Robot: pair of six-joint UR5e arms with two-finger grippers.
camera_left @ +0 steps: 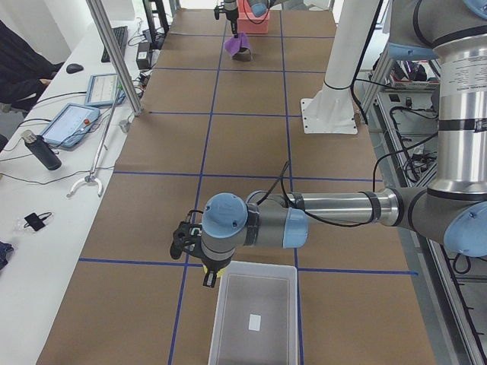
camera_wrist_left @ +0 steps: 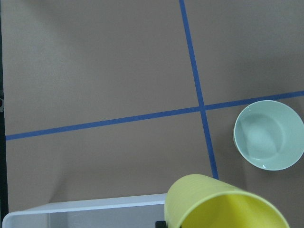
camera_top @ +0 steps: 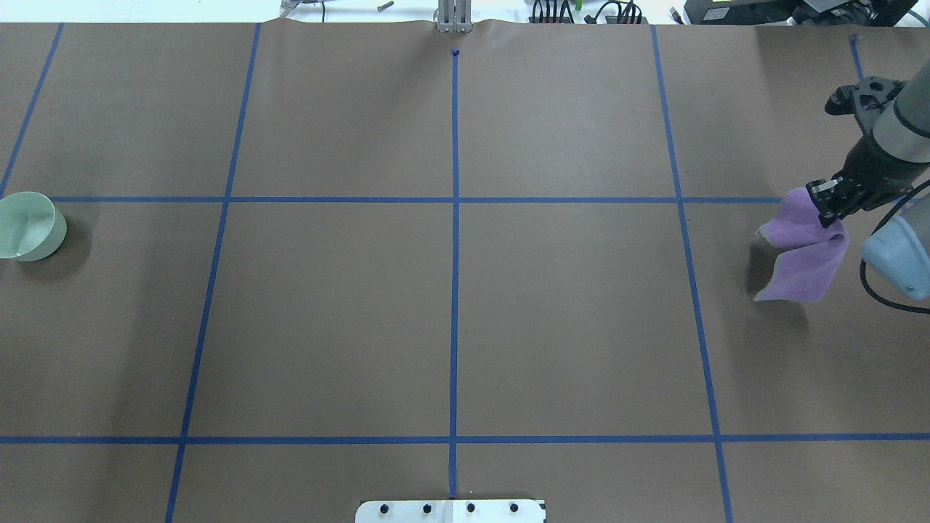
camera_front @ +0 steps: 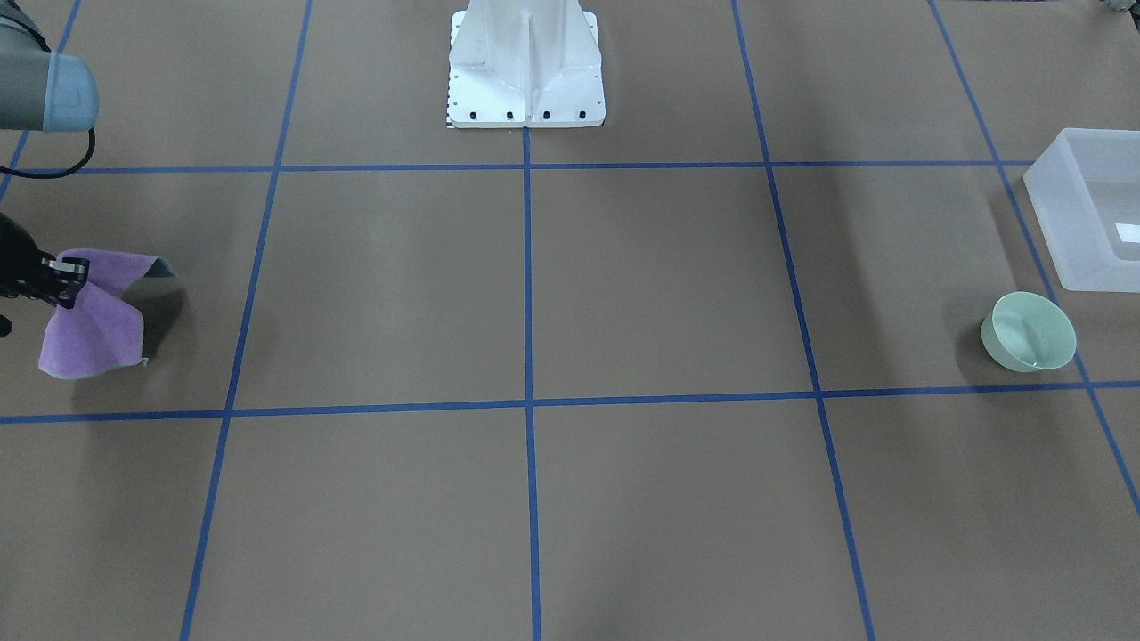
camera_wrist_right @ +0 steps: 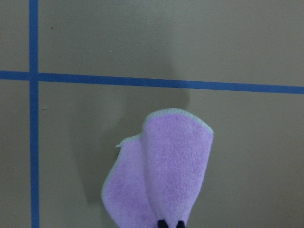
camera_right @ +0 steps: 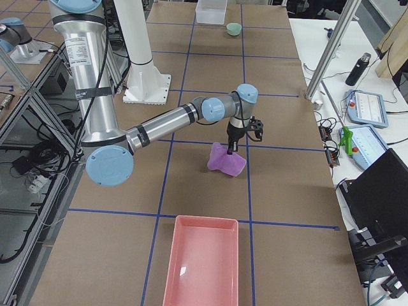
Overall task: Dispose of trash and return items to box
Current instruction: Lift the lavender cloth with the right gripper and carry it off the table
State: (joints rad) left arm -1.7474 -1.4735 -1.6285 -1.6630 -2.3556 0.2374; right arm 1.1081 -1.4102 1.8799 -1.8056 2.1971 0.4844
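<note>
Left gripper (camera_left: 207,275) clamped on the yellow cup (camera_wrist_left: 223,204), going by the wrist view. Cup tilted with its mouth toward the camera, up off the table (camera_top: 327,312), sitting right at the fingers' spot. Only a black sliver of finger peeking out beside it, so not much of the grip itself on show. Hanging right by the rim of the frosted white tub (camera_wrist_left: 85,209), on the side toward the bowl. Whether over the rim or just outside it, hard to call.

Inside the tub: a small white label (camera_left: 255,322) lying on the floor, seen from the left-end camera.

Mint-green bowl (camera_front: 1029,331) upright on the table, near the tub but not touching it, next to a blue tape crossing. Just its own pale inside showing.

Over at the other end, right gripper (camera_top: 828,211) pinched tight on the top of a purple cloth (camera_top: 803,254). Cloth dangling in two floppy folds, lower edge down by the brown table cover. Touching or not, can't really say.

Pink tray (camera_right: 203,261) flat on the table at the robot's right end, well apart from the cloth, plain pink floor in view.

White robot base (camera_front: 525,71) bolted at the table's back edge, between the two arms.
</note>
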